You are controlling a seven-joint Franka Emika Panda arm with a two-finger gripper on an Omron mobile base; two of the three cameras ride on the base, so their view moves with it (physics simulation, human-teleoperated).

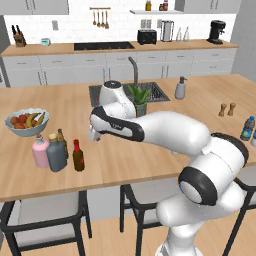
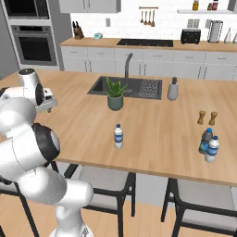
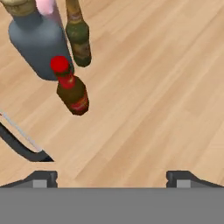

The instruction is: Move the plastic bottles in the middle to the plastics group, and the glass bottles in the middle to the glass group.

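Brown bottle [image 3: 71, 89] stood beside grey-blue bottle [image 3: 34, 46] near counter's near edge [image 1: 100, 187], gripper [image 3: 111, 177] open above bare wood to its right.

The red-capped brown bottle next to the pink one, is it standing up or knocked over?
Upright. The red-capped brown bottle stands on its base, cap on top, beside the grey-blue bottle.
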